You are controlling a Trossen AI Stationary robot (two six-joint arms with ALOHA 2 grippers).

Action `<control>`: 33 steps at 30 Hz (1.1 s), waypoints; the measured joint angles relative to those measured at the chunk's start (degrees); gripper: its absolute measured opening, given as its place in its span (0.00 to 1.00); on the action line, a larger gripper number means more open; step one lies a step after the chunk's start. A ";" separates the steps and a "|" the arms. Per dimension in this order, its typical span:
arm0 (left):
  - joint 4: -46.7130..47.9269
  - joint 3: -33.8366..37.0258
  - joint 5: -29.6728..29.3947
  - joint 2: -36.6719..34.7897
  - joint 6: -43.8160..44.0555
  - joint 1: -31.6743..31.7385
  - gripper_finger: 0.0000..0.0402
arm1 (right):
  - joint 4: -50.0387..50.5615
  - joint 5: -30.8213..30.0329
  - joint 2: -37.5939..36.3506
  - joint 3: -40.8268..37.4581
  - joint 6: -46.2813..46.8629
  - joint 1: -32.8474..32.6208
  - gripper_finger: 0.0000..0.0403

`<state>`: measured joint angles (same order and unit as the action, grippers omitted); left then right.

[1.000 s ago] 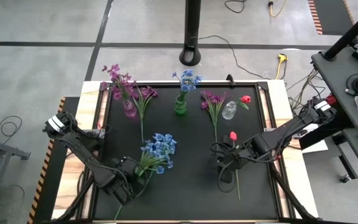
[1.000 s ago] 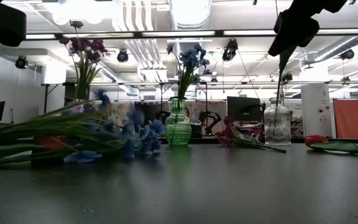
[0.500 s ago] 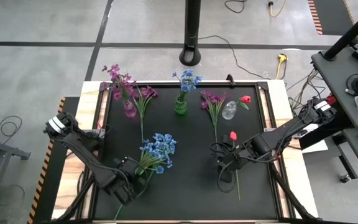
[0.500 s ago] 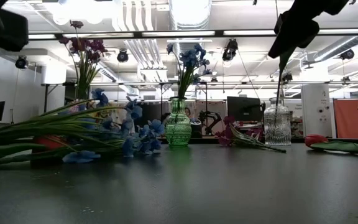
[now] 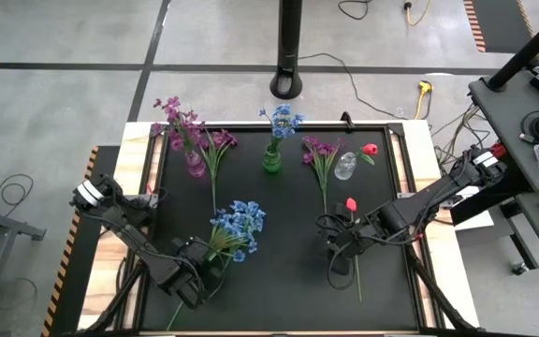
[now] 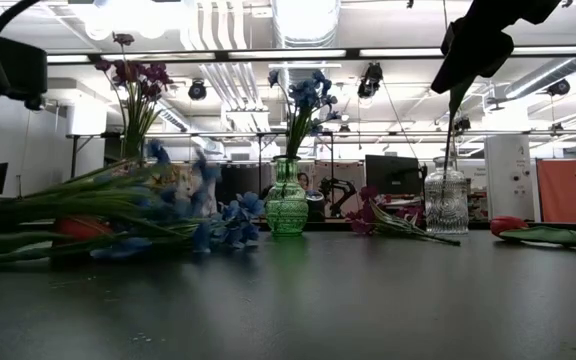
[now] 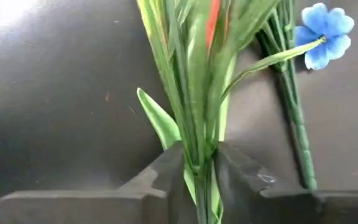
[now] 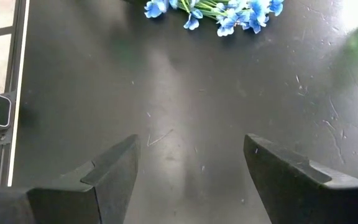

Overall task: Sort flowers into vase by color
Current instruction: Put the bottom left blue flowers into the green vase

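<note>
A spray of blue flowers lies on the black mat, its green stems running toward the near left, where my left gripper is shut on them. Another blue bloom on its own stem lies beside it, untouched. A red flower lies at centre right, its stem on the mat beside my right gripper, which hovers open over bare mat. Two purple sprays lie flat near the vases. My left gripper pinches the bundle of green stems and leaves of the blue flowers between its two fingers, well away from the blooms. The fingers come from above, slanting steeply down, and lie across the stems. The spray lies on the mat.
Along the far side stand a pink vase with purple flowers, a green vase with a blue flower, and a clear vase with a red flower. Wooden table edges border the mat. Bare mat lies between the two grippers.
My left gripper has come down a little onto the stems of the blue flowers. The spray has stirred: its blooms have shifted slightly toward the table's left while the stems stay on the mat.
</note>
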<state>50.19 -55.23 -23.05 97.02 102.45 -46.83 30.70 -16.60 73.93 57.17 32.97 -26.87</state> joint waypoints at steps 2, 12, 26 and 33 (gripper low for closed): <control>0.06 -0.14 0.00 -0.19 0.00 0.00 0.11 | -0.17 0.00 0.00 -0.02 0.02 0.00 0.69; 0.39 -0.27 -0.96 -2.49 -0.87 -0.01 0.01 | -0.14 -0.01 0.00 0.00 -0.06 0.00 0.69; 2.94 -7.53 -20.01 -10.25 -15.87 -0.50 0.00 | -2.01 -4.94 0.00 -1.42 -3.36 0.00 0.69; -25.60 -8.10 -33.49 -11.57 -52.73 0.41 0.00 | -22.79 -5.96 0.00 -9.05 -10.43 -0.02 0.69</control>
<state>24.59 -63.34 -56.54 85.45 49.72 -46.42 7.91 -22.56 73.93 48.12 22.55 -26.89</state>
